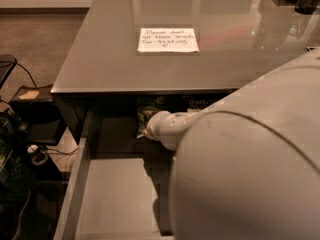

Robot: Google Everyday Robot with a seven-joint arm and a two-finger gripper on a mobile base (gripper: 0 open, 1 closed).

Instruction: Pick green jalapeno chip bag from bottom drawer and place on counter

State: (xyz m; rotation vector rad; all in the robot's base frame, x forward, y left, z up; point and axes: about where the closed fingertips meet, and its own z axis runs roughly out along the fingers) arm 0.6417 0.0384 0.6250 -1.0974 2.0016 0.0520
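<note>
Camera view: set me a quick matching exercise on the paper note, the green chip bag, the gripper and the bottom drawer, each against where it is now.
Things:
1. paper note
2. green jalapeno chip bag
3. gripper
4. bottom drawer

Places:
A. pulled out below the counter
B. at the tip of the white arm, beside the bag
C. lying flat on the counter
D. at the drawer's back, in shadow under the counter edge

Pairs: 1-C, 2-D, 3-B, 4-A.
</note>
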